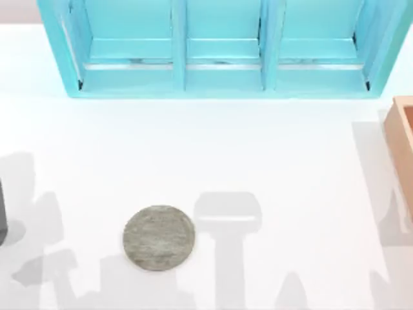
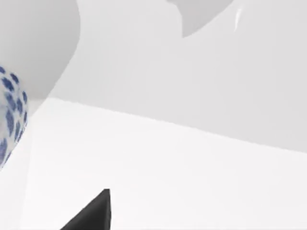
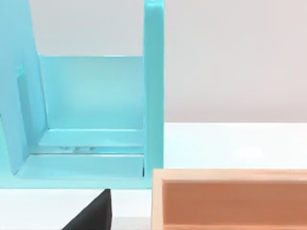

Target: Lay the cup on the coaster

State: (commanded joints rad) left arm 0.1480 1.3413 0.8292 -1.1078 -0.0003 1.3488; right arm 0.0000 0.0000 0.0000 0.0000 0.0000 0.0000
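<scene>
The coaster (image 1: 159, 237) sits flat on the white worktop (image 1: 258, 148), lower left of centre in the top view, nothing on it. The cup (image 2: 10, 112) peeks in at the left edge of the left wrist view, blue pattern on white, near that camera; whether it stands on the worktop or is held I can't tell. A dark tip of the left end effector (image 2: 91, 213) shows at the bottom of that frame, and whether it's wide or narrow I can't tell. The right end effector (image 3: 93, 213) looks toward the turquoise shelf unit (image 3: 96, 110) and the wooden box (image 3: 230, 199), apparently idle; its spread can't be read either.

The risk from here: the cup lies off-centre to the left end effector, so a grasp could clip its side and tip it, or it could land half off the coaster.
</scene>
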